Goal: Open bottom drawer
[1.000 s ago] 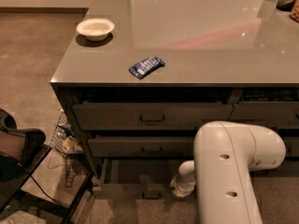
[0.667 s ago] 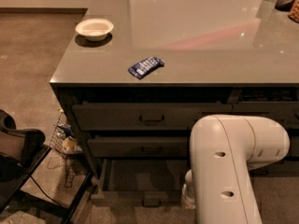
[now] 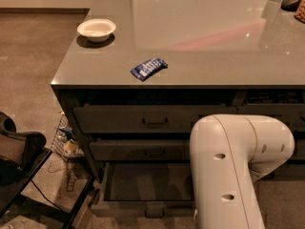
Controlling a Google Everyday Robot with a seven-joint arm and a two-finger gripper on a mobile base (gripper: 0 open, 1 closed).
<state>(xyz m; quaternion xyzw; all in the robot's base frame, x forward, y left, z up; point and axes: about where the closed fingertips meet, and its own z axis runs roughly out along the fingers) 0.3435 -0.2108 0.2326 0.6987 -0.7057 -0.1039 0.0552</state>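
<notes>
Bottom drawer (image 3: 143,189) stands pulled out; jaws hidden behind white arm (image 3: 228,175), grip state untellable.

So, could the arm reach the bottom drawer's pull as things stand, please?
Probably yes: the bottom drawer stands open, its pull uncovered beside the arm; the gripper is hidden behind that arm.

White robot arm (image 3: 228,175) in a smooth, rounded casing.
The shell was a plain off-white with a soft sheen, built of two thick tube-like sections meeting at a bulbous, dome-ended elbow. A thin curved seam ran across the upper section near the joint. Small dark round holes dotted the surface, two down the near section and two on the upper one. No cables or lettering showed. The gripper was out of view, hidden behind or below the casing.
</notes>
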